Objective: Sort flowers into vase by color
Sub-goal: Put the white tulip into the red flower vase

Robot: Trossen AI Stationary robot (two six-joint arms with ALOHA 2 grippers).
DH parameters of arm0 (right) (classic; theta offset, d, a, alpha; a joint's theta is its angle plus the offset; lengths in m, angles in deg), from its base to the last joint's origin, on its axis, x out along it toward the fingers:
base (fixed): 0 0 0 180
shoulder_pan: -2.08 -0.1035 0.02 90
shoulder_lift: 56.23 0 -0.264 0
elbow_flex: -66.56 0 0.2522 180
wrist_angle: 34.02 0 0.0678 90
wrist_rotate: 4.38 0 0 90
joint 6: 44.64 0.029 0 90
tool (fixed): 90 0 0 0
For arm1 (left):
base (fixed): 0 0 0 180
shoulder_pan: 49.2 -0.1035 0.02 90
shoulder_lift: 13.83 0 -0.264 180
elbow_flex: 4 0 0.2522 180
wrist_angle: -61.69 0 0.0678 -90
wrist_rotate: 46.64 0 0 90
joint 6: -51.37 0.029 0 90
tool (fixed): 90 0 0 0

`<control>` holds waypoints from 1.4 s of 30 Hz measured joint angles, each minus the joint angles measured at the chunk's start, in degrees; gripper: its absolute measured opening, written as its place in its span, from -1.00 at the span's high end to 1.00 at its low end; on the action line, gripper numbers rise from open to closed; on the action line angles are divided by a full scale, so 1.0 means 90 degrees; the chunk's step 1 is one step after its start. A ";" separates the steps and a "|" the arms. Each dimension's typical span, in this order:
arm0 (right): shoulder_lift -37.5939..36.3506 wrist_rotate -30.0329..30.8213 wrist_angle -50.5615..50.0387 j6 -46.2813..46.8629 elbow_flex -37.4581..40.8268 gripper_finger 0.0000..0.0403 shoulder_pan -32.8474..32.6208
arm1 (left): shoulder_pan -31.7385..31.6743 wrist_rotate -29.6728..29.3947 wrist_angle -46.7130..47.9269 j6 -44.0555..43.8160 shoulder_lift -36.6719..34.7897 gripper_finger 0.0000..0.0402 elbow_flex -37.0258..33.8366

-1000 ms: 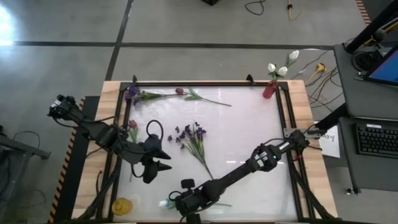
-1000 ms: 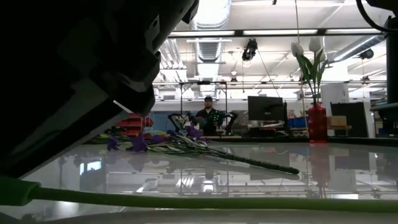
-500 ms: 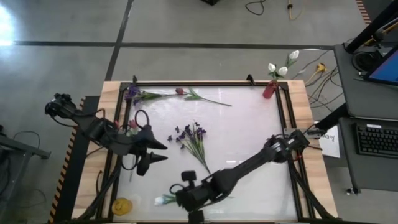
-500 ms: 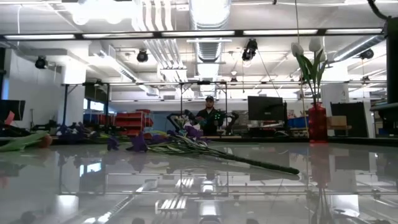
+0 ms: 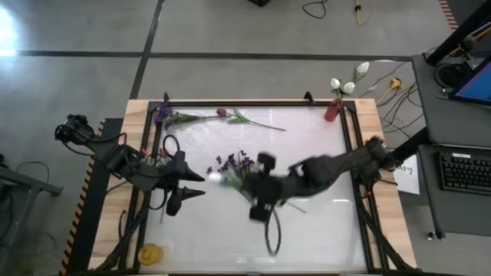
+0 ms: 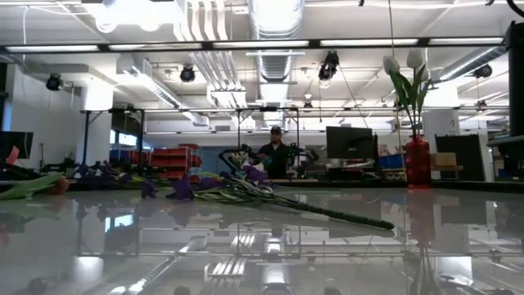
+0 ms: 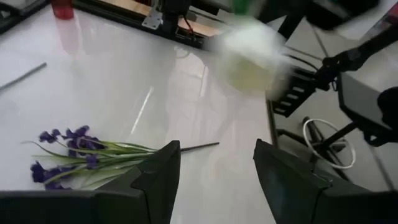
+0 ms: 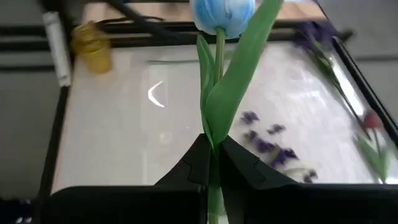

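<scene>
With its two fingers pinched tight on the green stem, the right claw (image 8: 211,165) has a pale blue tulip (image 8: 222,15) firmly in hand, and it grips high on the stem so that bud and leaf stand clear above the fingers! In the high view that right claw (image 5: 257,201) is up off the white worktop (image 5: 322,222) near the middle, just beside the purple spray (image 5: 238,167) lying flat there. The grip high up looks chosen to leave the stem end free for threading into a neck, and the likely goal is the red vase (image 5: 331,111) at the far right corner, where white tulips (image 5: 347,81) already stand. The left claw (image 5: 190,189) waits over the left side, fingers (image 7: 163,177) spread apart and holding nothing, well out of the carrying arm's way. Along the far edge lies another stem with purple blossom and a pink-red bud (image 5: 222,113), not yet sorted. A yellow vase (image 5: 150,253) sits at the near left corner, empty as far as can be told
</scene>
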 joint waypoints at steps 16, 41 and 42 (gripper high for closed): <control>-0.3067 0.2475 0.5378 -0.0625 0.4538 0.94 0.1052 | -0.0044 0.0010 0.0300 0.0698 -0.0882 0.04 -0.0010; -0.6804 0.6032 0.6037 -0.2163 0.7635 0.94 0.1354 | -0.1560 0.0496 -0.0974 0.1624 -0.0765 0.04 -0.0010; -0.6940 0.5924 0.6039 -0.2208 0.7729 0.94 0.1460 | -0.1776 0.0759 -0.1211 0.1626 -0.0638 0.04 -0.0010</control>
